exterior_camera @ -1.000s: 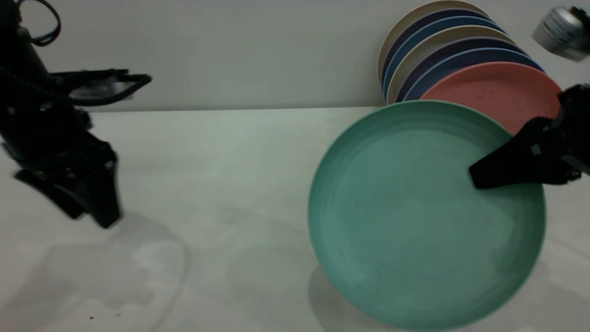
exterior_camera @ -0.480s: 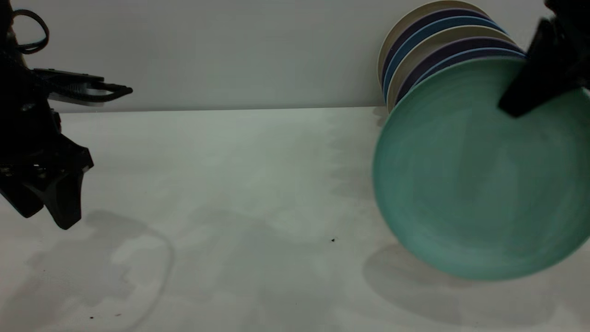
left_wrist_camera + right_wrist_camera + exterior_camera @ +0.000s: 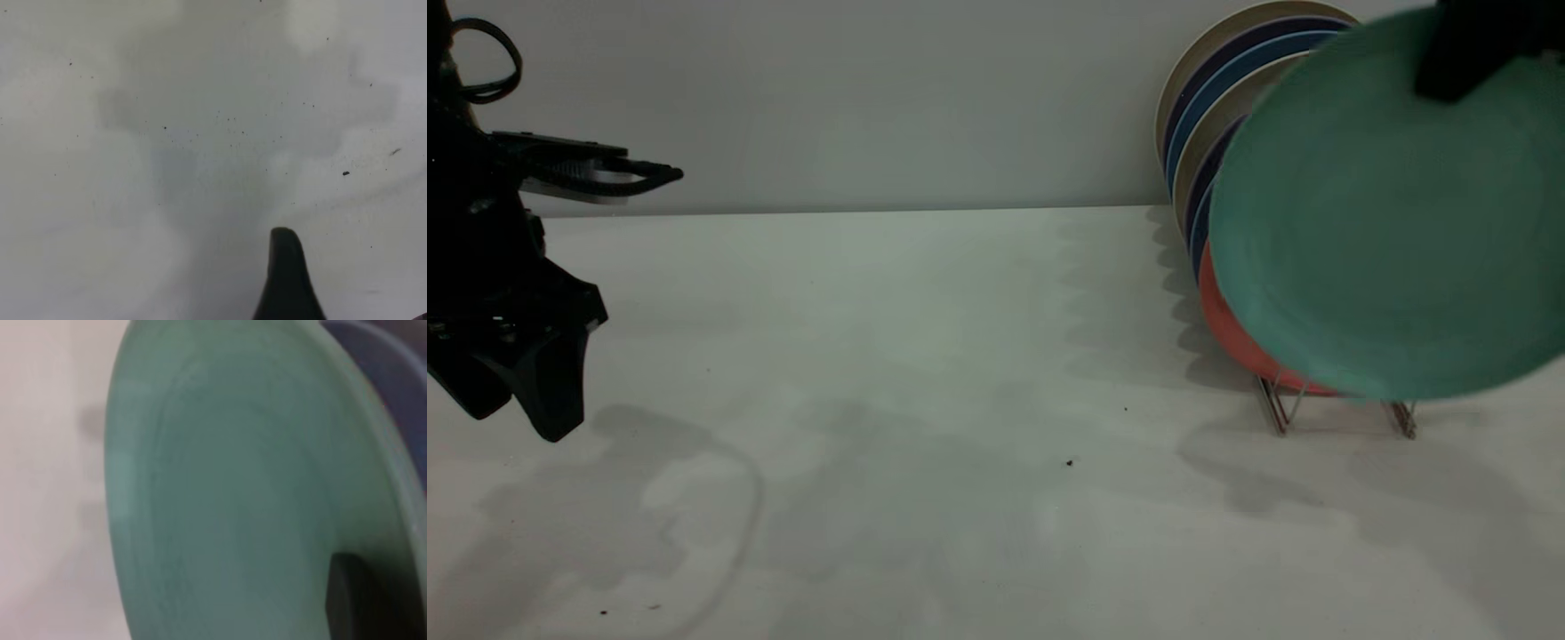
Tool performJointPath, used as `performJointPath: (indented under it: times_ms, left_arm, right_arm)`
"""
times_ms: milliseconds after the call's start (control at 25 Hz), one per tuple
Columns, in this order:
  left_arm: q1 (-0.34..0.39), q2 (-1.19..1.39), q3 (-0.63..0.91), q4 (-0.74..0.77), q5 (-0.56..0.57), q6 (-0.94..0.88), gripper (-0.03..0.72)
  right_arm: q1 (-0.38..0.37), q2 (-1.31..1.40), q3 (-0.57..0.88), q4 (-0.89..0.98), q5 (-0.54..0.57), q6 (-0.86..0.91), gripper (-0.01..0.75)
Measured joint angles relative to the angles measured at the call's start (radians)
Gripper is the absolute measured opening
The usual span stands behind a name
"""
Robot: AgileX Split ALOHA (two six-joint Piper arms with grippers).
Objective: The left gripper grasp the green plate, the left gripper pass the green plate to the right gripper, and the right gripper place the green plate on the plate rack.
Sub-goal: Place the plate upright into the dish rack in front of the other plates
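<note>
The green plate hangs tilted in the air at the right, in front of the plates standing in the plate rack. My right gripper is shut on the plate's upper rim at the top right. In the right wrist view the green plate fills the frame, with one black finger pressed on its face. My left gripper is open and empty at the far left, low over the table. One of its fingers shows over bare table in the left wrist view.
The rack holds several upright plates: cream and blue ones at the back and a salmon-pink one at the front, just behind the green plate. A blue plate shows past the green rim. The white table spreads between the arms.
My right gripper has carried the green plate up and to the right, over the rack. The pink plate's lower edge and the rack base now show. My left arm withdrew left, then stayed still.
</note>
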Motion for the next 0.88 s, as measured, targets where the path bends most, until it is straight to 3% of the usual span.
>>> performJointPath:
  times_ms: [880]
  left_arm:
    - [0.0,0.0,0.0,0.0,-0.024,-0.001,0.551]
  right_arm:
    - [0.0,0.001,-0.034,-0.139,-0.138,0.005,0.083]
